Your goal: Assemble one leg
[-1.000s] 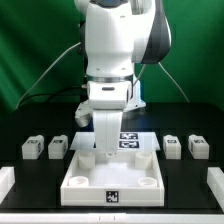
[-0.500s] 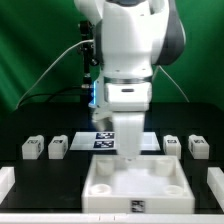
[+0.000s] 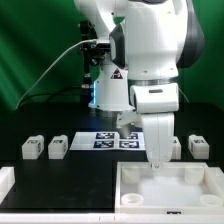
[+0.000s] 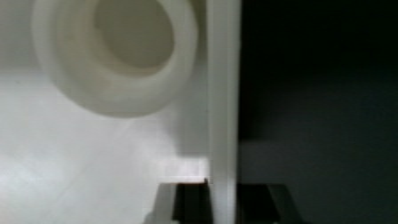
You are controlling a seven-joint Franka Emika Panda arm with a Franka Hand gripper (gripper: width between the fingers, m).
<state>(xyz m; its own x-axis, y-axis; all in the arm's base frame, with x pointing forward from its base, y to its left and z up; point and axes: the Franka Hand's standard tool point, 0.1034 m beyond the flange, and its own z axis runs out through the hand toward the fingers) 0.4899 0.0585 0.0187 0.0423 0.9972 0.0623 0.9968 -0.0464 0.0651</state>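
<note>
My gripper is shut on the far wall of the large white square tray part, which lies at the front toward the exterior view's right. In the wrist view the thin wall runs between my dark fingers, and my gripper clamps it beside a round socket. Two legs stand at the exterior view's left. Another leg stands at the right, and one more is partly hidden behind my gripper.
The marker board lies flat behind the tray, in the middle of the black table. A white block sits at the front edge on the exterior view's left. The arm's base and cables stand at the back.
My gripper has slid the tray part across the table toward the exterior view's right, uncovering the marker board. The legs have not moved.
</note>
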